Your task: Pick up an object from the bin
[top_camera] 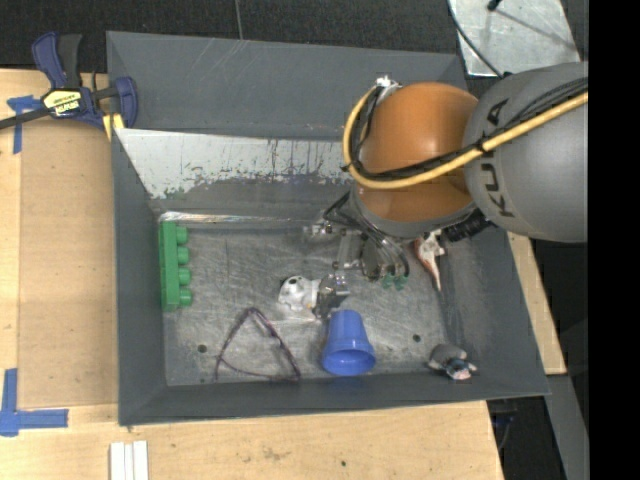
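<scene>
Where the gripper hangs, the blue cup points its narrow end.

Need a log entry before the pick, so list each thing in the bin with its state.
Green toy brick: lying flat along the left wall, alone.
Blue cup: not upright, wide rim toward the near wall.
Dark cord loop: slack on the floor, left of the cup.
Small white piece: on the floor beside the claw.
Small dark item: in the near right corner.
Claw: low over the bin's middle.
</scene>
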You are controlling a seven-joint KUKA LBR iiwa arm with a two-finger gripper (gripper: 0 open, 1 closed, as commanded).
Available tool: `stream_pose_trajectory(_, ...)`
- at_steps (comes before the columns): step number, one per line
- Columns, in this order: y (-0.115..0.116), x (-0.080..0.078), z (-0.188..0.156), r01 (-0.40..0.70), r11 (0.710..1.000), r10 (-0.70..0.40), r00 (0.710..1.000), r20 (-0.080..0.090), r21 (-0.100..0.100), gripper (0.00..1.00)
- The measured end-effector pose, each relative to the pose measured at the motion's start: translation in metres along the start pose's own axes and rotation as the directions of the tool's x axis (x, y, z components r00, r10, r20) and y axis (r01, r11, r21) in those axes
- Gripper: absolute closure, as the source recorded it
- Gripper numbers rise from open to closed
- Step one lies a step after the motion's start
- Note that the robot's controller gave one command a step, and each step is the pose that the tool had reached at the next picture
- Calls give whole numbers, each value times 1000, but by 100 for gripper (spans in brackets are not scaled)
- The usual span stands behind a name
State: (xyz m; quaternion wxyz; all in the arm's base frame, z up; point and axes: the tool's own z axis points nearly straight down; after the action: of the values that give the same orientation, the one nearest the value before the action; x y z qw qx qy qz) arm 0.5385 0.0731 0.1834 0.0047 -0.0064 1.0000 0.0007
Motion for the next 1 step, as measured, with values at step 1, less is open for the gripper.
stream_pose_trajectory(1,-24,-29,23,52,999,-52,999,-6,1,0)
